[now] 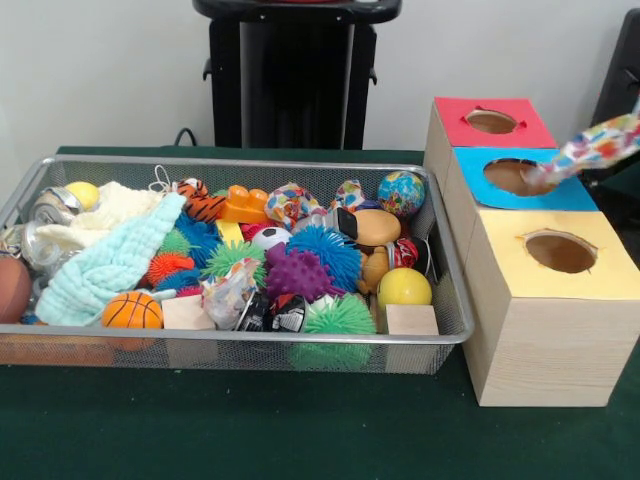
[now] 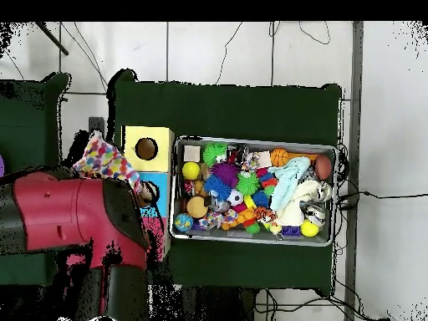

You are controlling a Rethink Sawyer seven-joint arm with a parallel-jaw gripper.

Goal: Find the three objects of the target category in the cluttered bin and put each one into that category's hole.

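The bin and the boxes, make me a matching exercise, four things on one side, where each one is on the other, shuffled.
Things:
1. dotted cloth
2. mint-green towel
3. globe ball
4. mini basketball

Places:
A. bin's front rim, near its left end
B. hanging over the blue-topped box
C. bin's far right corner
D. lying diagonally across the bin's left half

Pairs: 1-B, 2-D, 3-C, 4-A
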